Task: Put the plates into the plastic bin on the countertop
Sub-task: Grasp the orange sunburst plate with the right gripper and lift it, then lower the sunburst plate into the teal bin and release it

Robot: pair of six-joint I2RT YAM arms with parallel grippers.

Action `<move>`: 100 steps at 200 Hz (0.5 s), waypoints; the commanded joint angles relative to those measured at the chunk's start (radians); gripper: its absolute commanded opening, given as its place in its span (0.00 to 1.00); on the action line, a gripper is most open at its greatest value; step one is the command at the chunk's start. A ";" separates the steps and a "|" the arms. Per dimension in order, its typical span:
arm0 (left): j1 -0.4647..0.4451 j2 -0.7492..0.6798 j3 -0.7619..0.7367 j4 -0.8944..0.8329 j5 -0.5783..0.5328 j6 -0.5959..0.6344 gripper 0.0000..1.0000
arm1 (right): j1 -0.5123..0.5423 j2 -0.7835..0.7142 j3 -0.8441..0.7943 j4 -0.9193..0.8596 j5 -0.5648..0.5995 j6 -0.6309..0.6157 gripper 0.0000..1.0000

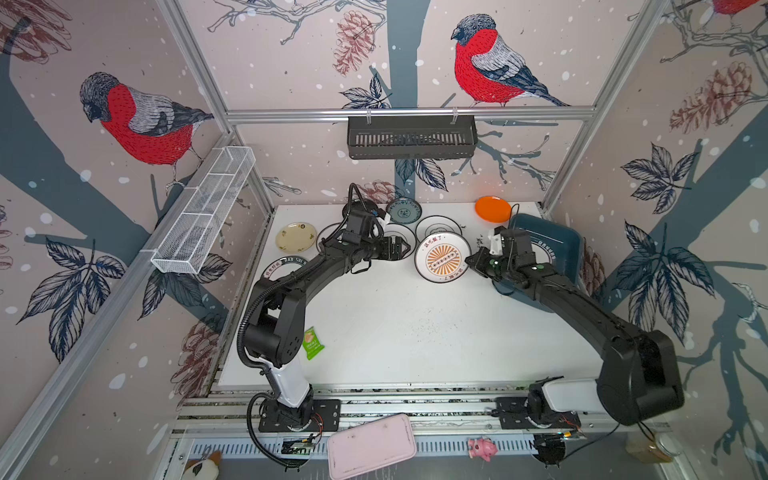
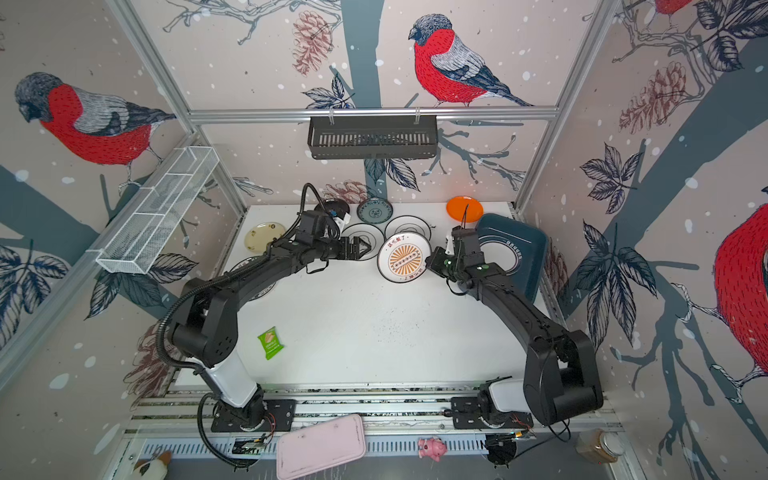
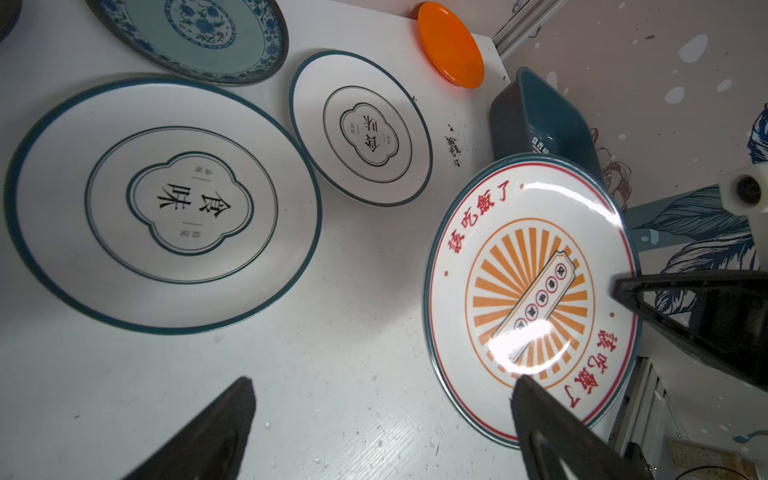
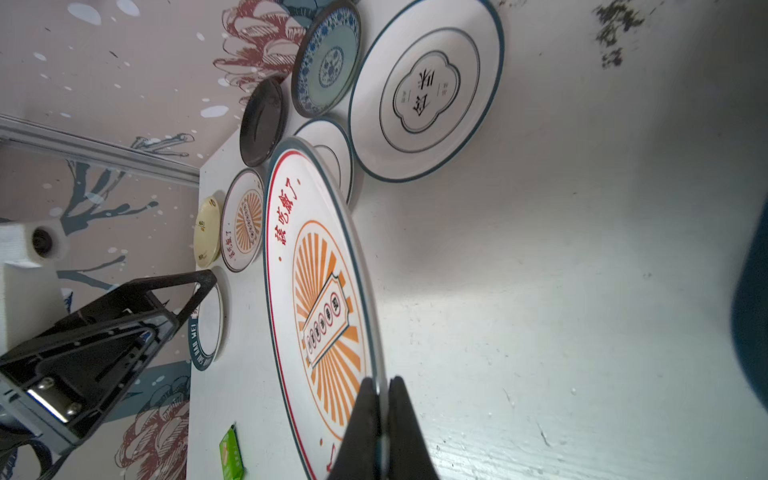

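My right gripper (image 1: 471, 262) (image 4: 380, 384) is shut on the rim of the orange sunburst plate (image 1: 441, 257) (image 4: 324, 291), which is tilted above the countertop (image 1: 395, 324). Just behind that arm stands the plastic bin (image 1: 552, 237) (image 3: 536, 108), with a dark-rimmed white plate (image 2: 498, 257) inside. My left gripper (image 1: 401, 248) (image 3: 384, 380) hangs open and empty left of the held plate. Two white plates (image 3: 162, 203) (image 3: 361, 129), a teal-patterned plate (image 3: 195, 33), an orange plate (image 1: 493, 209), a cream plate (image 1: 296, 237), a black plate (image 4: 264, 120) and a second sunburst plate (image 4: 243, 220) lie on the countertop.
A green packet (image 1: 313, 343) lies by the left arm's base. A black slotted basket (image 1: 411, 137) hangs on the back rail and a white wire basket (image 1: 203, 216) on the left rail. A pink tray (image 1: 371, 444) sits in front of the table.
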State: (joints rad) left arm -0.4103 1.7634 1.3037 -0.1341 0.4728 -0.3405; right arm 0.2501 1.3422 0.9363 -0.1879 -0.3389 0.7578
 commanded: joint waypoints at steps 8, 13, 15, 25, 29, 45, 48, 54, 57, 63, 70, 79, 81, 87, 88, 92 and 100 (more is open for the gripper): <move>-0.053 0.023 0.086 -0.043 -0.036 0.066 0.96 | -0.061 -0.043 -0.007 0.059 -0.006 0.048 0.01; -0.067 0.031 0.104 -0.061 -0.052 0.084 0.96 | -0.073 -0.051 -0.013 0.068 -0.002 0.061 0.01; -0.073 0.034 0.112 -0.071 -0.056 0.090 0.96 | -0.080 -0.054 -0.017 0.073 -0.001 0.067 0.01; -0.099 0.056 0.163 -0.104 -0.071 0.119 0.96 | -0.104 -0.072 -0.039 0.105 0.004 0.099 0.01; -0.109 0.064 0.178 -0.116 -0.071 0.127 0.96 | -0.114 -0.077 -0.048 0.119 0.005 0.109 0.01; -0.140 0.097 0.237 -0.150 -0.080 0.159 0.96 | -0.156 -0.111 -0.085 0.166 0.008 0.154 0.01; -0.146 0.102 0.247 -0.158 -0.084 0.164 0.96 | -0.165 -0.117 -0.093 0.174 0.006 0.161 0.01; -0.156 0.111 0.266 -0.169 -0.092 0.176 0.96 | -0.187 -0.127 -0.102 0.185 0.009 0.172 0.01; -0.160 0.116 0.277 -0.173 -0.093 0.182 0.96 | -0.195 -0.131 -0.106 0.187 0.011 0.177 0.01; -0.168 0.125 0.295 -0.182 -0.095 0.191 0.96 | -0.213 -0.142 -0.117 0.188 0.019 0.188 0.01; -0.177 0.135 0.311 -0.188 -0.097 0.200 0.96 | -0.236 -0.152 -0.129 0.191 0.026 0.196 0.01; -0.187 0.147 0.330 -0.194 -0.097 0.207 0.96 | -0.267 -0.166 -0.144 0.194 0.036 0.205 0.01; -0.188 0.149 0.334 -0.197 -0.097 0.209 0.96 | -0.274 -0.169 -0.147 0.195 0.038 0.206 0.00; -0.193 0.157 0.346 -0.204 -0.100 0.215 0.96 | -0.296 -0.178 -0.154 0.200 0.038 0.210 0.01; -0.194 0.158 0.348 -0.206 -0.100 0.216 0.96 | -0.300 -0.179 -0.155 0.200 0.038 0.210 0.01; -0.196 0.164 0.357 -0.211 -0.103 0.220 0.96 | -0.317 -0.185 -0.160 0.201 0.038 0.214 0.01; -0.202 0.172 0.369 -0.218 -0.103 0.227 0.96 | -0.348 -0.195 -0.169 0.199 0.040 0.219 0.01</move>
State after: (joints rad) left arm -0.5972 1.9133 1.6337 -0.3000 0.3851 -0.1730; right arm -0.0330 1.1759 0.7856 -0.0620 -0.3172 0.9268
